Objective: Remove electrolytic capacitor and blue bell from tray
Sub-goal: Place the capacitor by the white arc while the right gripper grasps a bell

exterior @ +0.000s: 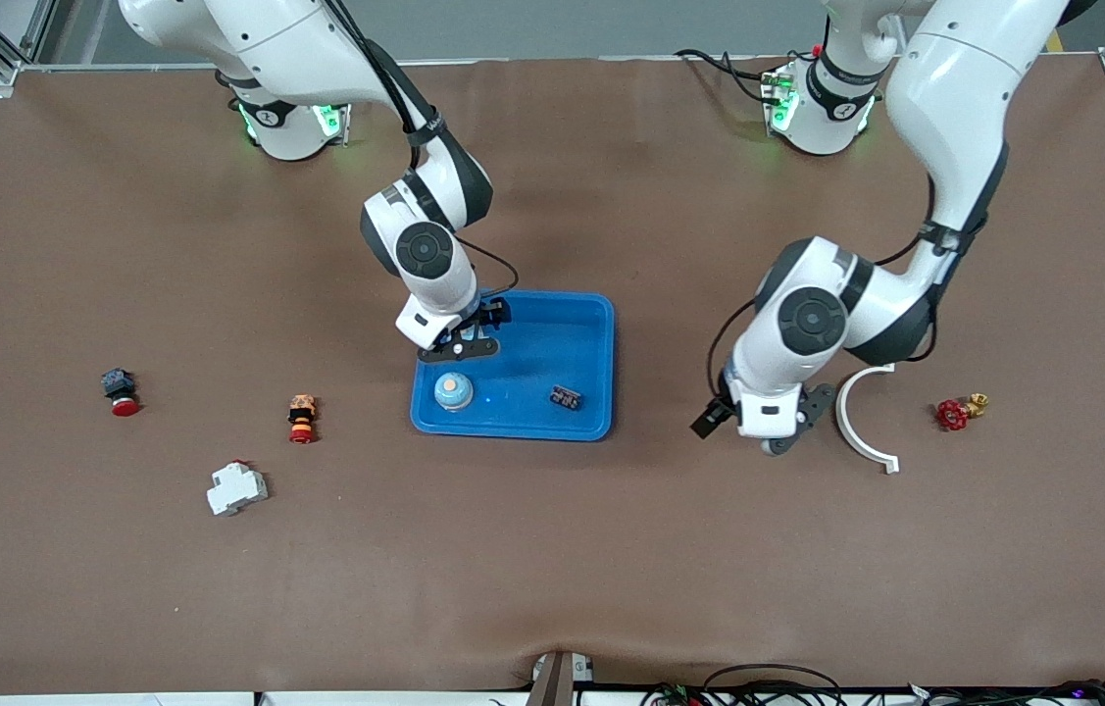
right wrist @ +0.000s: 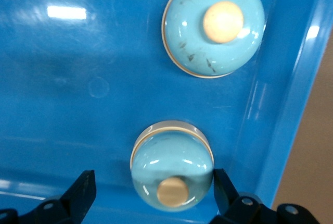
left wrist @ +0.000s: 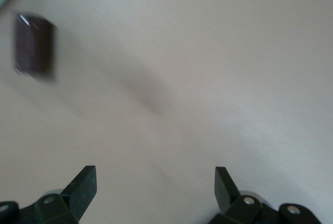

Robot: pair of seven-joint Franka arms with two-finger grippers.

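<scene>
A light-blue bell (exterior: pixel 453 391) with a tan knob stands in the blue tray (exterior: pixel 581 324), in the corner nearer the front camera toward the right arm's end. A small dark capacitor (exterior: pixel 566 397) lies in the tray beside it. My right gripper (exterior: pixel 462 343) hangs open and empty over the tray, just by the bell. The right wrist view shows the bell (right wrist: pixel 213 23) from above, a second light-blue bell in the tray, and the open right gripper (right wrist: pixel 155 179). My left gripper (exterior: pixel 743 436) is open and empty over bare table beside the tray; the left wrist view shows it (left wrist: pixel 156 174) above plain table.
A white curved piece (exterior: pixel 843 421) and a red valve (exterior: pixel 954 412) lie toward the left arm's end. Two red push buttons (exterior: pixel 121 392) (exterior: pixel 302 417) and a white breaker (exterior: pixel 236 487) lie toward the right arm's end. A blurred dark block (left wrist: pixel 32 45) shows in the left wrist view.
</scene>
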